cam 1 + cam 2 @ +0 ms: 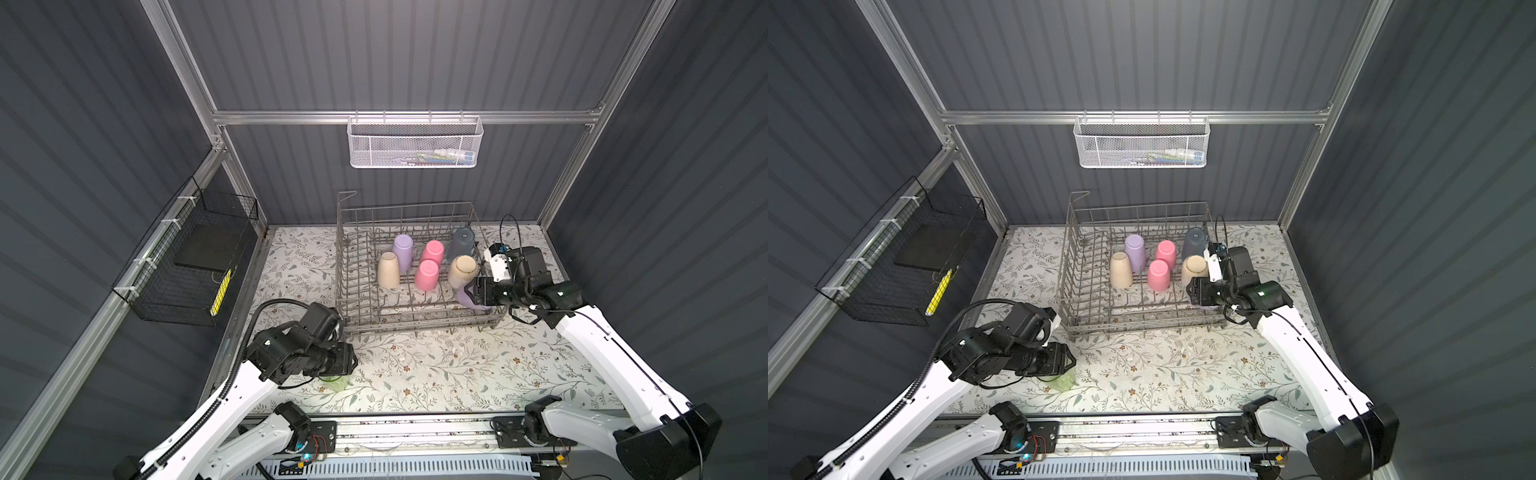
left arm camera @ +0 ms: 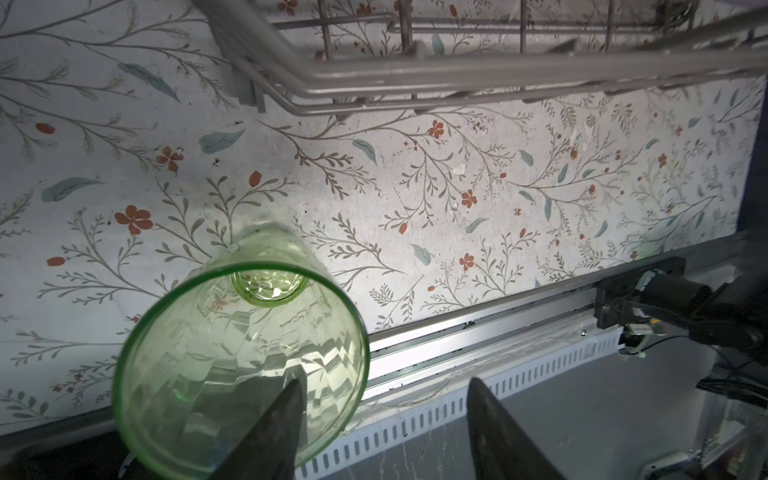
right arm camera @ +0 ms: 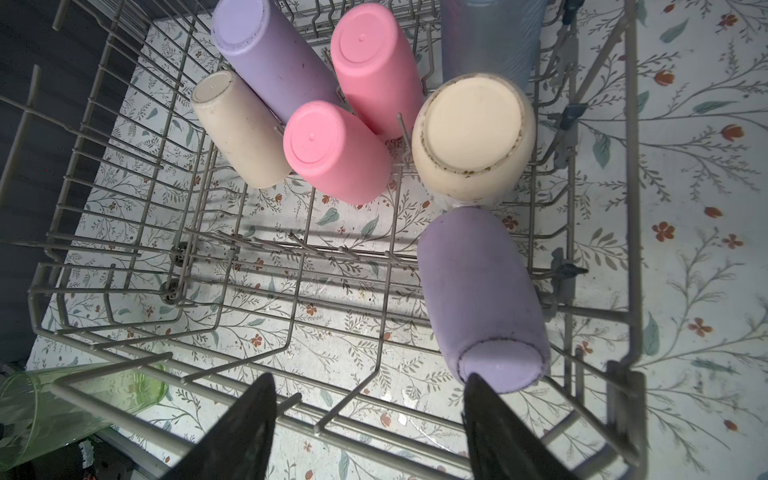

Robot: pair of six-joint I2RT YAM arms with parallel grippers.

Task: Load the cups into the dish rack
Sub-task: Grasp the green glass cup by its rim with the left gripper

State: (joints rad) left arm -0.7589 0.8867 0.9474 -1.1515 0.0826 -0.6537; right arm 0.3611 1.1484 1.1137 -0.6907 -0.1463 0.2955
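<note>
Green cup (image 2: pixel 232 353) rim between wide left pincer (image 2: pixel 386 382) | lilac cup (image 3: pixel 478 291) by wide right pincer (image 3: pixel 369 378)

dish rack (image 2: pixel 498 71) was grey metal wire with a dull satin coat. green cup (image 2: pixel 232 365) looked clear plastic, glossy, faceted. pink cup (image 3: pixel 336 153) and lilac cup (image 3: pixel 478 291) looked opaque plastic, matt, smooth. table cover (image 2: pixel 415 199) was a printed sheet, matt, scuffed.
</note>
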